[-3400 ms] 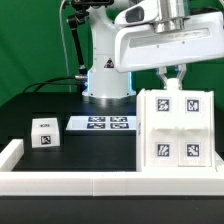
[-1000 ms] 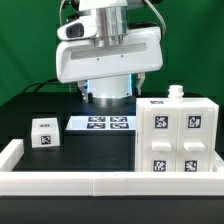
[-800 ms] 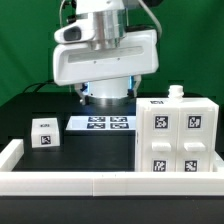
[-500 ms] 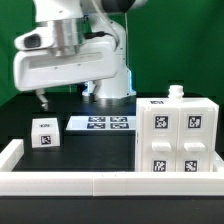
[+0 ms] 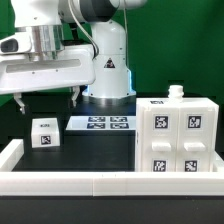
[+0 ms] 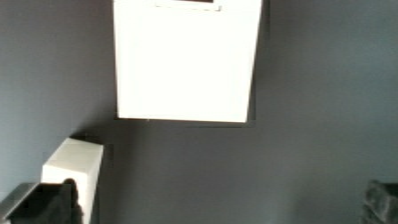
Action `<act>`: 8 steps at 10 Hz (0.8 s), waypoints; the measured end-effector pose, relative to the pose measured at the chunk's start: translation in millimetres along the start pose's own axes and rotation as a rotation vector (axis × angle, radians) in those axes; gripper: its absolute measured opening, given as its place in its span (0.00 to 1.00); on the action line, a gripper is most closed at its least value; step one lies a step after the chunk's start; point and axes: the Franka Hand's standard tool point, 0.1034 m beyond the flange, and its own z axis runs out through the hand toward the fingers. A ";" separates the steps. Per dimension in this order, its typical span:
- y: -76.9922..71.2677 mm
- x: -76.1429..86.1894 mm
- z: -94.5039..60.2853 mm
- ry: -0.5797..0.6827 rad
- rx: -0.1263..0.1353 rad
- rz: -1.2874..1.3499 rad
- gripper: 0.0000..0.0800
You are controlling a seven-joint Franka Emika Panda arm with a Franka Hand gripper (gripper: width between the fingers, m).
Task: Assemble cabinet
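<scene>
Exterior view, its left to its right: gripper [image 5: 48,100], fingers spread wide with nothing between them, hanging above the small block [image 5: 43,133], which has one tag on its front; marker board [image 5: 100,124], flat on the black table [image 5: 100,150]; cabinet box [image 5: 178,138], shown by this view alone, upright at its right, white, four tags in front, small peg [image 5: 177,92] on top. Wrist view: dark fingertips [image 6: 48,200] well apart, white border rail's end beside one, and a glare-washed white rectangle [image 6: 187,60].

exterior view, left to right: small block [image 5: 44,133] | marker board [image 5: 99,124] | cabinet box [image 5: 180,135]
</scene>
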 end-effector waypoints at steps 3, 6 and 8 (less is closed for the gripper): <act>11.0 -18.0 15.2 -0.025 0.010 -0.011 1.00; 11.8 -40.7 36.6 -0.049 0.016 0.015 1.00; 11.0 -47.4 49.5 -0.056 0.013 0.019 1.00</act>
